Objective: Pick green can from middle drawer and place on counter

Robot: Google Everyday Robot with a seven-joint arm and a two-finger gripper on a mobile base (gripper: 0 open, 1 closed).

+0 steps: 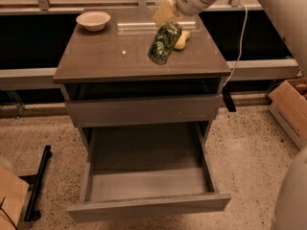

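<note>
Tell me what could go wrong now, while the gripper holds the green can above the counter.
1. The green can hangs tilted in the gripper over the counter. If it is released like this, it may land on its edge, tip over and roll.
2. The yellow sponge lies right beside the can, so lowering here could set the can partly on it.
3. The middle drawer stands open below the front edge, and a rolling can might drop back in.
</note>
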